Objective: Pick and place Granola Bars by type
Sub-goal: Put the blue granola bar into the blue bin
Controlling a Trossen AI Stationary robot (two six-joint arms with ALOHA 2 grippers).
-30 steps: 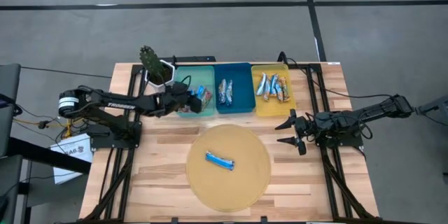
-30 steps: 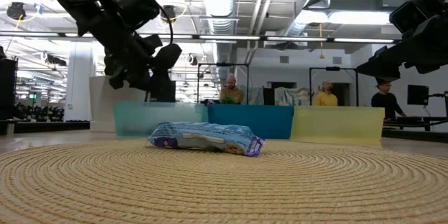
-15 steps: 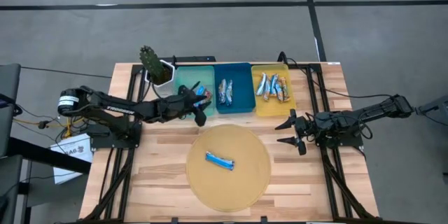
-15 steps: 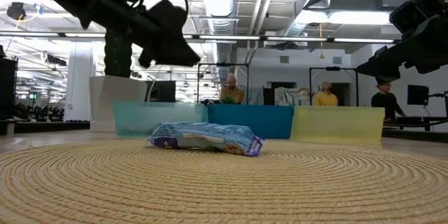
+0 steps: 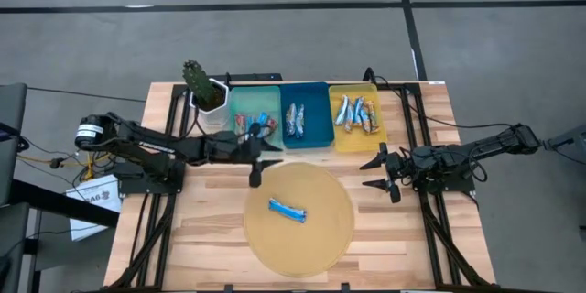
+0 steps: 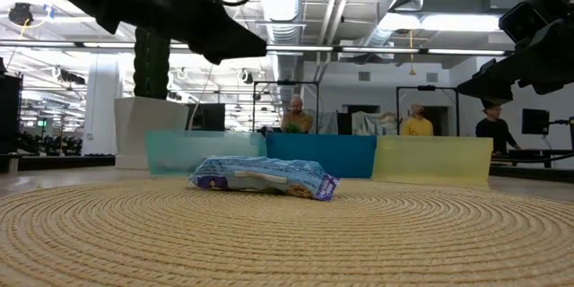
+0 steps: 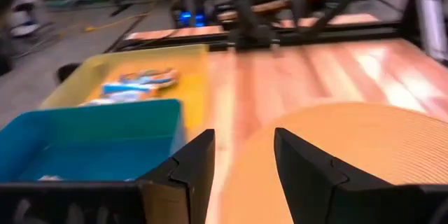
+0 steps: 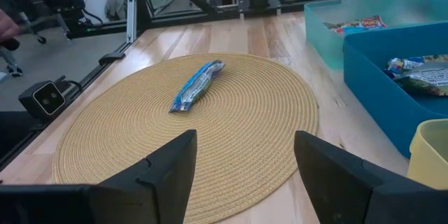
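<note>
On the round woven mat [image 5: 298, 229] near the tabletop's front edge lies one blue-white granola bar [image 5: 287, 209], the last unsorted. Other bars already fill the teal tray [image 5: 240, 110], blue tray [image 5: 318, 114] and yellow tray [image 5: 352, 135] along the back edge. Just behind the mat, the left gripper [image 5: 257, 160] hovers, fingers partly open, empty. Beside the mat's right, the right gripper [image 5: 377, 173] waits, spread wide, empty.

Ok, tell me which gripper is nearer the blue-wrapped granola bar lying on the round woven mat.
Left. The left gripper hovers open at the mat's far edge, just up from the blue-wrapped granola bar. The right gripper waits open off the mat's right side, farther away.
</note>
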